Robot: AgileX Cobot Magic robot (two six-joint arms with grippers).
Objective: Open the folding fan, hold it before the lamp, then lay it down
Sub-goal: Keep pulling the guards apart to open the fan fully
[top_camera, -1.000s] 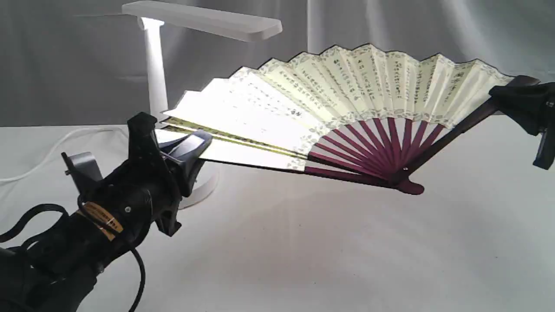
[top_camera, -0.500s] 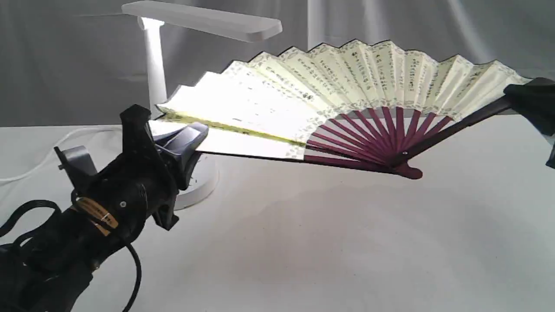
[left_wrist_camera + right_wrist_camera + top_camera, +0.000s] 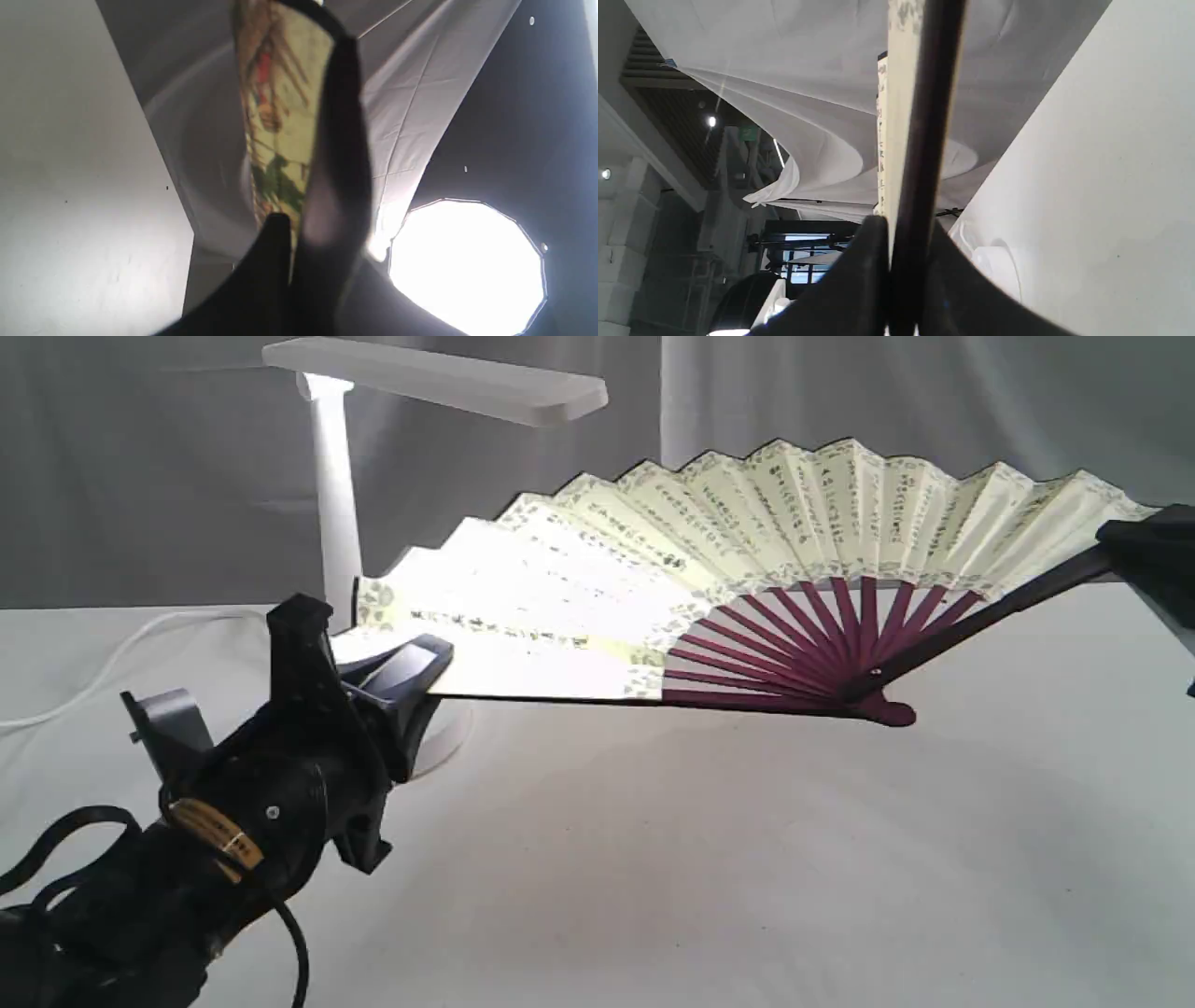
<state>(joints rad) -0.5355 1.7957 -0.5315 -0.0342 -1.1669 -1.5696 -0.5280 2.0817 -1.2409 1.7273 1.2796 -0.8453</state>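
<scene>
The folding fan (image 3: 747,541) is spread wide and held in the air above the table, cream leaf with black writing, maroon ribs meeting at the pivot (image 3: 882,709). My left gripper (image 3: 373,658) is shut on its left guard; in the left wrist view that dark guard (image 3: 338,154) runs between the fingers. My right gripper (image 3: 1144,555) is shut on the right guard, seen as a dark bar (image 3: 924,140) in the right wrist view. The white lamp (image 3: 336,504) stands behind the fan's left half, its lit head (image 3: 439,378) above the leaf.
The lamp's round base (image 3: 448,728) sits right behind my left gripper, partly hidden. Its white cord (image 3: 121,658) trails off to the left over the white tablecloth (image 3: 700,877). Grey drapes hang behind.
The fan first rose and shifted right, then its left end tipped so the leaf faces the camera more. My left gripper dipped slightly; the right gripper moved further toward the frame's right edge.
</scene>
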